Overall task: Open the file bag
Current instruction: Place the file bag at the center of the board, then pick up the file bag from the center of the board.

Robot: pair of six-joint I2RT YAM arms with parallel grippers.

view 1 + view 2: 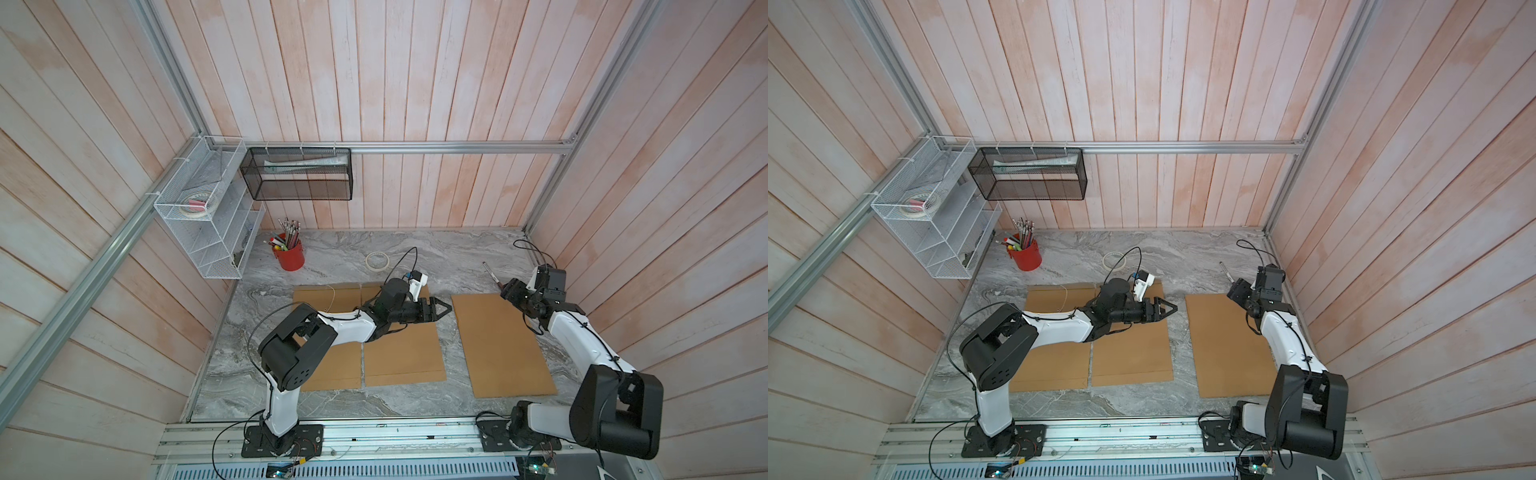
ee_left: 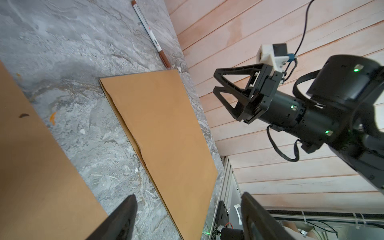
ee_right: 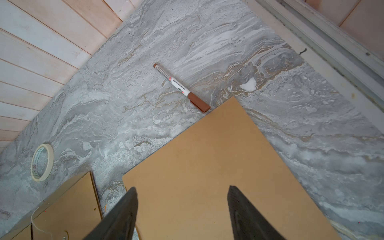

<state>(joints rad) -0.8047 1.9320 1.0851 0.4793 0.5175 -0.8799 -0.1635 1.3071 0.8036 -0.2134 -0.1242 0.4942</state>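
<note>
Over edges of file bags (image 1: pixel 500 345), left end effector (image 1: pixel 445 309), right end effector (image 2: pixel 215 81) both spread.

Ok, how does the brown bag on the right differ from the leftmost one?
The leftmost bag shows a loose white string at its far edge; the right bag shows none. The leftmost bag lies close beside a middle bag; the right bag lies apart, slightly skewed. Both lie flat and are brown.

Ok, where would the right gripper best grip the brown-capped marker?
Probably mid-barrel, the white part of the marker, from straight above, jaws across it. It lies flat on the table with both long sides bare; its cap end sits right by the file bag edge, so stay off that end.
</note>
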